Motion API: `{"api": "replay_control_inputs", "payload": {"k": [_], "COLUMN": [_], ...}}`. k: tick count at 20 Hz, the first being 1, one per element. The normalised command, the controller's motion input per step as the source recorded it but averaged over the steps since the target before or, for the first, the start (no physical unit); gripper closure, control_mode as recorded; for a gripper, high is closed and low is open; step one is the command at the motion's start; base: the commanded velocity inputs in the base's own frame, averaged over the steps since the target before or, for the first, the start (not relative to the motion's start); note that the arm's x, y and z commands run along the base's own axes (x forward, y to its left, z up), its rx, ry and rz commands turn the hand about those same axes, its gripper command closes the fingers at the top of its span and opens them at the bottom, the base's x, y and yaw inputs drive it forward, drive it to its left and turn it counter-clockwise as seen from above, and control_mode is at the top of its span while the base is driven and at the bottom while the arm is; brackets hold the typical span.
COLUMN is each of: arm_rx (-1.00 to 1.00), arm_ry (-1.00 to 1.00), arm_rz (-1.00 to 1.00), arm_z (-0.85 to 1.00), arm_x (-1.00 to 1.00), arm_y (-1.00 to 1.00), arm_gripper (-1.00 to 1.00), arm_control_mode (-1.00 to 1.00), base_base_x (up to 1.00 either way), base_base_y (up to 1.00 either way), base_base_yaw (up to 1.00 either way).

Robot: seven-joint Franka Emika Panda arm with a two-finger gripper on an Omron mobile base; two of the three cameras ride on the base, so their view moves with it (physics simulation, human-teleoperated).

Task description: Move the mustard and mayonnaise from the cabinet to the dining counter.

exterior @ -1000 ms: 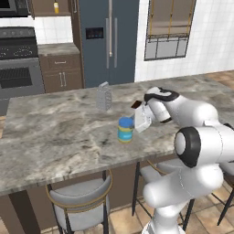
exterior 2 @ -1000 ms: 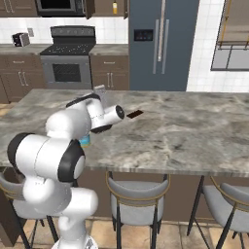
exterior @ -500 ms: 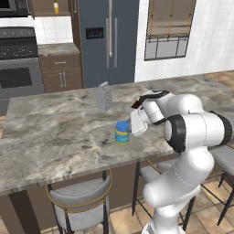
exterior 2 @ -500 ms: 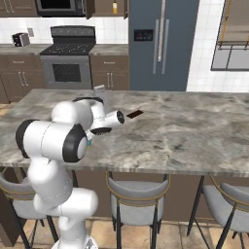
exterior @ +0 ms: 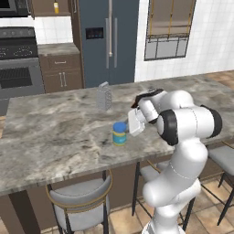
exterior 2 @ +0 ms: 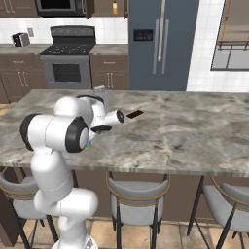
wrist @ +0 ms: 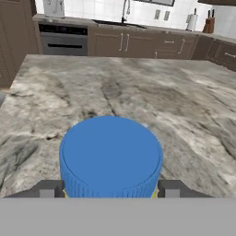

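Item, far left of the room: the mustard (exterior: 55,7), slim yellow bottle, upright on the shelf of the open cabinet (exterior: 49,7), well apart from the arm.

Item, centre: the dining counter (exterior: 55,132), veined marble top, a grey box grater (exterior: 104,96) standing toward its far side.

Item, centre: the mayonnaise (exterior: 119,133), squat jar, blue lid up, axis vertical, standing upright on the marble near the front edge.

Item, right of the jar: the gripper (exterior: 133,124), just beside the jar and level with it. In the hand view the blue lid (wrist: 110,154) sits squarely between the two finger tips (wrist: 45,188), one on each side. Jaws stand wide around the jar; whether they press its sides cannot be told.

Judgement: jar not yet lifted; mustard remains.
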Motion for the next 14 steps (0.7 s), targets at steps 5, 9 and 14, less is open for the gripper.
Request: {"api": "replay_control_inputs", "payload": {"k": [5,9,14], "arm_rx": [-0.05,-0.07,-0.08], "arm_ry": [-0.06,-0.08,-0.09], "arm_rz": [0.02,0.01,0.00], "arm_z": [-0.13,-0.13,-0.11], "arm_x": [0.13,0.01,-0.01], "arm_y": [0.01,0.01,0.00], "arm_gripper": [1.00,1.00,-1.00], "arm_control_mode": [-1.00,-1.00,-1.00], "base_base_x": [0.00,0.00,0.00], "base_base_y": [0.00,0.00,0.00], "base_base_yaw": [0.00,0.00,0.00]}}
